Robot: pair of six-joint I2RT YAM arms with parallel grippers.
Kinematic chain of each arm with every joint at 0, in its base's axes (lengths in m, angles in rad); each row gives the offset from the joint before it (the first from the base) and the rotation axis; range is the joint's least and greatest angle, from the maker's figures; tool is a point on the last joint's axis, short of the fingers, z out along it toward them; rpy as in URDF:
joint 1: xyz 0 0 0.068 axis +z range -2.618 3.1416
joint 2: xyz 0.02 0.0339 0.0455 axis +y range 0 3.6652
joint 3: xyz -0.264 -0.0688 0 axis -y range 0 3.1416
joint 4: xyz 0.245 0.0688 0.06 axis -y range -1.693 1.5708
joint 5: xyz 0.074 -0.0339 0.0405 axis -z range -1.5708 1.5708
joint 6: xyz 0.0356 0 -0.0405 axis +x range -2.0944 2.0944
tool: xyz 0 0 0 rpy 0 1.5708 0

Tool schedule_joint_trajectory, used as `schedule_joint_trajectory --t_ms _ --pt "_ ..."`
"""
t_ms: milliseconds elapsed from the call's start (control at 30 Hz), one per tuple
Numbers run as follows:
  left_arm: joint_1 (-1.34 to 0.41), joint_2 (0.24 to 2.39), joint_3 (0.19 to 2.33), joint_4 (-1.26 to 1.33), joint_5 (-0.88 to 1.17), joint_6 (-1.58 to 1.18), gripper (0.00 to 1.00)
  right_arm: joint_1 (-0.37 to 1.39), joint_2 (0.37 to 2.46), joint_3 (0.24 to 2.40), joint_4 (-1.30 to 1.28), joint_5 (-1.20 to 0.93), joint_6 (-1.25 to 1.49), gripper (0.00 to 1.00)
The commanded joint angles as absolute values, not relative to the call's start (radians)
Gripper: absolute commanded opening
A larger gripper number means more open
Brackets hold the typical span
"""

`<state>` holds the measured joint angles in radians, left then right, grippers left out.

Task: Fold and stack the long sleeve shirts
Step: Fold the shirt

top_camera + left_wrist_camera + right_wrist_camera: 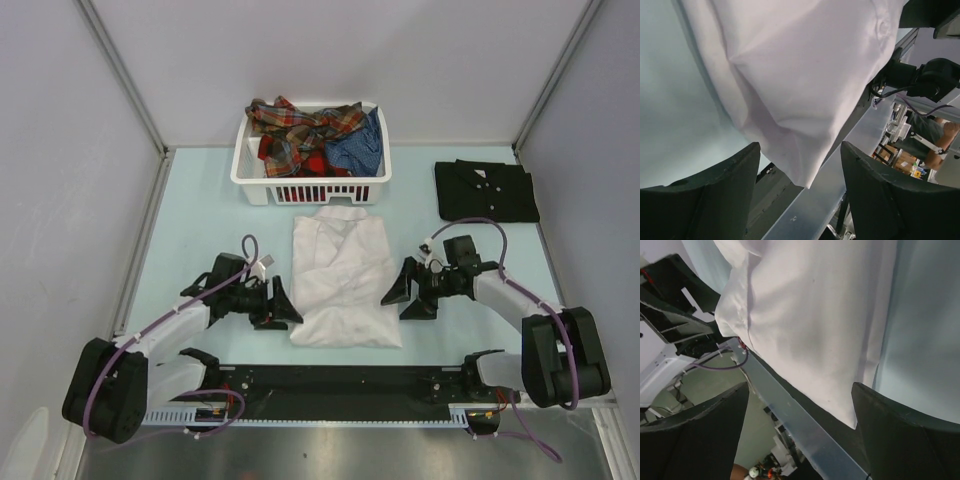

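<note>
- The white shirt (342,280) lies flat at mid-desk, collar toward the far side. Its sleeves look already tucked in, leaving a long panel.
- The left pincer (283,305) sits open just beside the shirt's left edge, close to the near hem. The right pincer (400,292) sits open just beside the right edge. Neither holds cloth.
- Both wrist views show the near hem corner lying ahead of the spread fingers, not between them.
- The step in hand is probably taking both near corners to fold the hem up toward the collar.
- To do it well, slide each lower finger under the edge so it catches every layer. Close both sides at matching points, lift evenly, and carry the hem straight toward the far side so the fold stays square.
- The black shirt (486,190) lies folded at far right, likely the stack's base.
- Plaid shirts (300,130) and a blue shirt (358,148) wait in the basket (310,190), just beyond the collar.
- The desk (200,220) is pale blue.
</note>
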<state>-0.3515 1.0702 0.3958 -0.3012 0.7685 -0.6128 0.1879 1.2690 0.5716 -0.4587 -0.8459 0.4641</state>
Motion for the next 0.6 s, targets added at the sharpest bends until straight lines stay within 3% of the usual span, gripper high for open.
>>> schedule_joint_trajectory --t_ms 0,300,400,500,567 --pt "-0.367 1.042 0.37 -0.252 0.764 -0.695 0.7 0.193 1.249 0.503 -0.373 -0.87 0.62 0.88" --pt "-0.391 1.051 0.373 -0.17 0.784 -0.741 0.68 0.258 1.255 0.506 -0.407 -0.876 0.62 0.76" --pt "-0.397 1.075 0.371 -0.147 0.788 -0.77 0.7 0.265 1.259 0.505 -0.396 -0.884 0.624 0.65" --pt "-0.396 1.08 0.388 -0.177 0.81 -0.767 0.63 0.262 1.258 0.509 -0.408 -0.887 0.609 0.59" --pt "-0.396 1.06 0.423 -0.265 0.799 -0.712 0.51 0.262 1.25 0.509 -0.431 -0.897 0.606 0.56"
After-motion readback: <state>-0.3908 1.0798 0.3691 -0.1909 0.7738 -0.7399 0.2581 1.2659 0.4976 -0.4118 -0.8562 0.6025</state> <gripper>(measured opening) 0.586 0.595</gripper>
